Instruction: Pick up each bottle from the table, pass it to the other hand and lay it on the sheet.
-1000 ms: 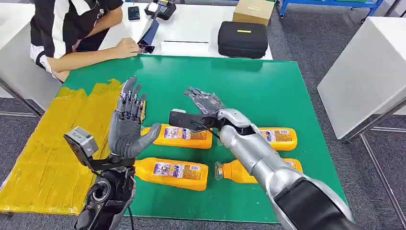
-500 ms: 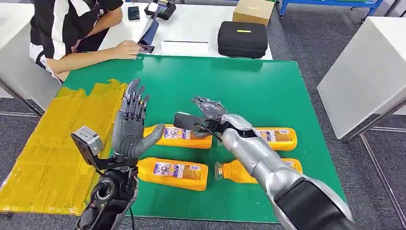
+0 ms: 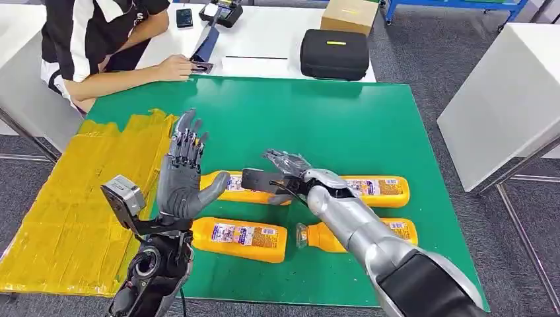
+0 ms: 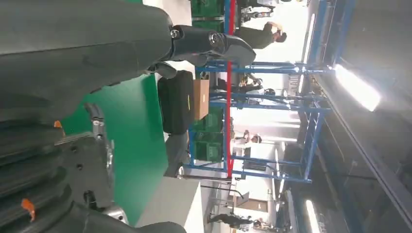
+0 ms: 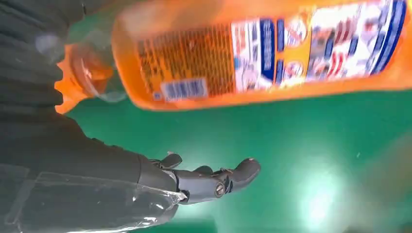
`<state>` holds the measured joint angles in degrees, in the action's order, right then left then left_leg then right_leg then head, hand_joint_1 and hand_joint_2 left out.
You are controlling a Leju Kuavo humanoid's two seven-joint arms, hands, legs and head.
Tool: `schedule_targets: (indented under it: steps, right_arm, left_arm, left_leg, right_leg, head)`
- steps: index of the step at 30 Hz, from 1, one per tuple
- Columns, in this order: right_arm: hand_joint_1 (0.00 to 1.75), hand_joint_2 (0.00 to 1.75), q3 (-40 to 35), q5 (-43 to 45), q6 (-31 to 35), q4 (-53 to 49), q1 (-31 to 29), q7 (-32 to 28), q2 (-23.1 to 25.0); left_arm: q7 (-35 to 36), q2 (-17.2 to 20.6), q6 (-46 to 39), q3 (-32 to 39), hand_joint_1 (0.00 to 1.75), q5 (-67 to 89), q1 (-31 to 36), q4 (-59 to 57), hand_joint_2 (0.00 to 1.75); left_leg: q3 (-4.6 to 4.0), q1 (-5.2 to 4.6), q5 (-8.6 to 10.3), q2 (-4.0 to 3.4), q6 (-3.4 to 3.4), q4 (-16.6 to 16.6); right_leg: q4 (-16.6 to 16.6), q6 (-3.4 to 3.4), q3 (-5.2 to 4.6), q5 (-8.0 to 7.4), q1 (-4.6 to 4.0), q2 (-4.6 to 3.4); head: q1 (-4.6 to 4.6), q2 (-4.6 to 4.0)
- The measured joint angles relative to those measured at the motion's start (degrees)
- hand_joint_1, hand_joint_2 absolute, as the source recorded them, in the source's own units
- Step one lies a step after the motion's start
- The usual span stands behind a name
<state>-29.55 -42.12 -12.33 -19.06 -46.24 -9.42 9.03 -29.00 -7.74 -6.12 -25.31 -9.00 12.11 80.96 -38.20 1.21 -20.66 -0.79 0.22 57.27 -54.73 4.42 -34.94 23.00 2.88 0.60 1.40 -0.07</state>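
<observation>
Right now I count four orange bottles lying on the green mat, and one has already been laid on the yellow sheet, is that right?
Not quite. The head view does show four orange bottles lying on the green mat, but none has been laid on the yellow sheet yet; it holds no bottle. The left hand is raised with nothing in it, and the right hand reaches over the bottles.

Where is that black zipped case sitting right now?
In the head view the black case sits on the white table beyond the green mat's far edge, beside a cardboard box, right of the seated person.
</observation>
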Motion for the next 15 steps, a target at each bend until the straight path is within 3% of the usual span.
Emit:
schedule_targets:
  steps: [15]
  right_arm:
    - [0.0, 1.75, -1.42, 0.11, -2.6, 0.98, 1.74, -0.53, 0.39]
  left_arm:
    - [-0.31, 0.02, -2.38, -0.85, 0.0, 0.15, -0.16, 0.11, 1.75]
  left_leg:
    - [-0.01, 0.0, 0.0, 0.0, 0.0, 0.0]
  right_leg:
    - [0.0, 0.0, 0.0, 0.0, 0.0, 0.0]
  head:
    - [0.0, 0.0]
